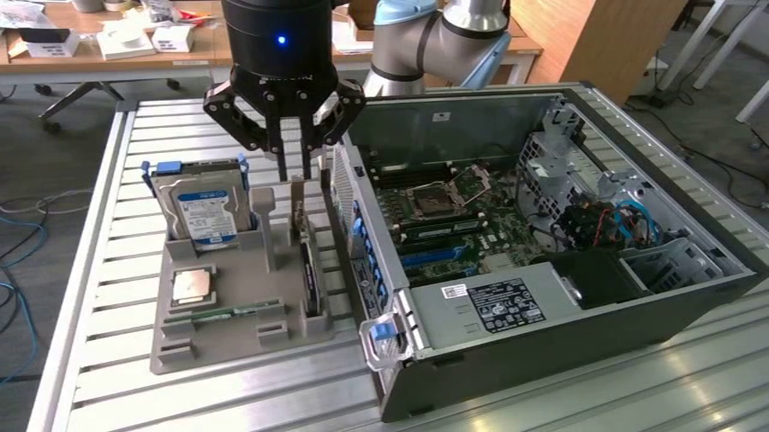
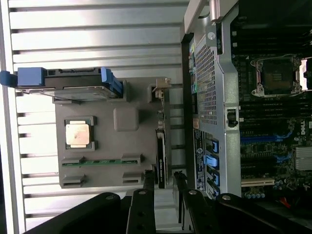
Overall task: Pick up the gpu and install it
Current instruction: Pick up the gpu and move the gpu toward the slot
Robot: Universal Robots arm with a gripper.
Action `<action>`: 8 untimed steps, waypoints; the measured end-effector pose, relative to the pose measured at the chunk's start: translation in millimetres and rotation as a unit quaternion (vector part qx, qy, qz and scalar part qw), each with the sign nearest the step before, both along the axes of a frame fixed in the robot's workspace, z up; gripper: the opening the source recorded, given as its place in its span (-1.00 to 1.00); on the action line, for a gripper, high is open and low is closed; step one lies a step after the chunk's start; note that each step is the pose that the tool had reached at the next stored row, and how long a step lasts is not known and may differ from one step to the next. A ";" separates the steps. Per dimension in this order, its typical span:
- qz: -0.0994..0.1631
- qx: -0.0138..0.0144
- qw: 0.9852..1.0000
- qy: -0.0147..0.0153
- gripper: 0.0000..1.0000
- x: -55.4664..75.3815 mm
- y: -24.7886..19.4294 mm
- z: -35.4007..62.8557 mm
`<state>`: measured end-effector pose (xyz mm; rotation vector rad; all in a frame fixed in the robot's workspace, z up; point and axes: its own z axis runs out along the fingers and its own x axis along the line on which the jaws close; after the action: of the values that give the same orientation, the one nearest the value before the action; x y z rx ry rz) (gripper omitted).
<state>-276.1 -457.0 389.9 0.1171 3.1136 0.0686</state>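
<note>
Hovering end effector (image 1: 303,176), spread | above gpu (image 1: 309,274) | hard drive (image 1: 207,211) label blue

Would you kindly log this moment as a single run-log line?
stage: pre-grasp | gripper: open, above gpu | gpu: upright on edge in gray holder, not gripped | computer case: open, gpu not installed

Robotics lab, slatted workbench (image 1: 85,297), cluttered desks (image 1: 207,54)

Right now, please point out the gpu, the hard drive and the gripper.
gpu (image 1: 309,277), exterior view, its dark upper edge.
hard drive (image 1: 207,210), exterior view, its blue label.
gripper (image 1: 304,178), exterior view, midway between its fingertips.
</note>
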 end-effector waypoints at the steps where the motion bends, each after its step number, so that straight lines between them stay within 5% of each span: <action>1: 0.000 0.000 1.000 0.000 -0.40 0.0 0.0 0.0; 8: 0.000 0.000 1.000 0.000 -0.40 0.0 0.0 -4.7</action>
<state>-276.1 -457.0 385.3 0.1172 3.1136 0.0686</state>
